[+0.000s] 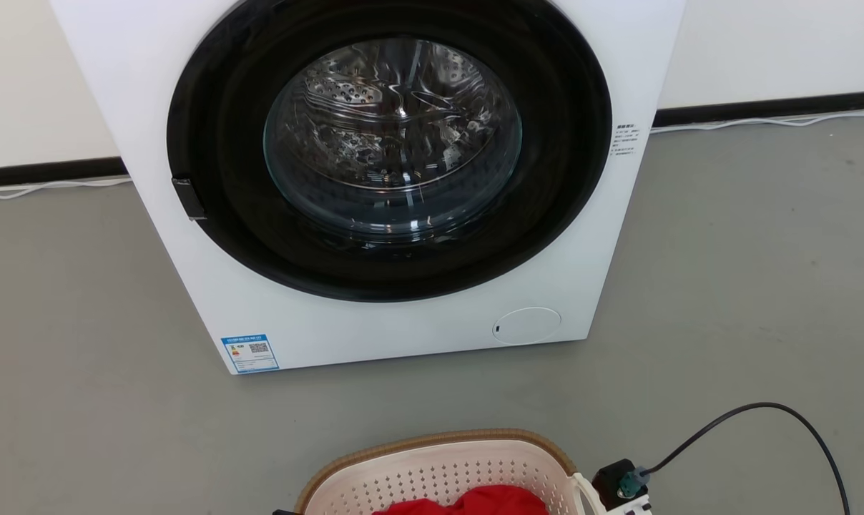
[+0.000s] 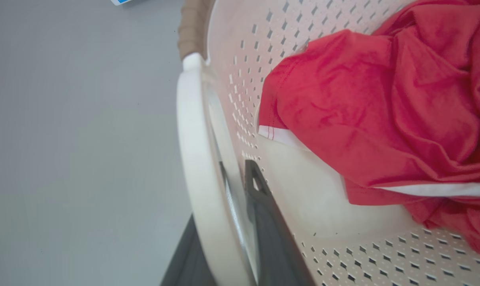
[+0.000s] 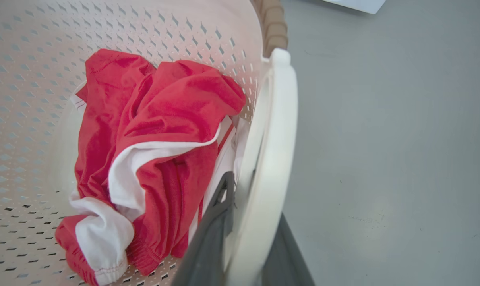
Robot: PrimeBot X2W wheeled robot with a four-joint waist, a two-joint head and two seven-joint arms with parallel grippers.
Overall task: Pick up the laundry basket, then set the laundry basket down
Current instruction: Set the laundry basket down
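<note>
Washing machine (image 1: 403,329) ahead; cable (image 1: 761,406) seemingly beside basket (image 1: 439,473).

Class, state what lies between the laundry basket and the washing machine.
Only bare grey floor, seen in the head view, separates the laundry basket from the washing machine; the black cable lies off to the right.

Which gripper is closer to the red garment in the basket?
Right. The right gripper straddles a handle of the laundry basket, the red garment lying right beside its inner finger; the left gripper straddles the other handle, bare wall between it and the garment.
</note>
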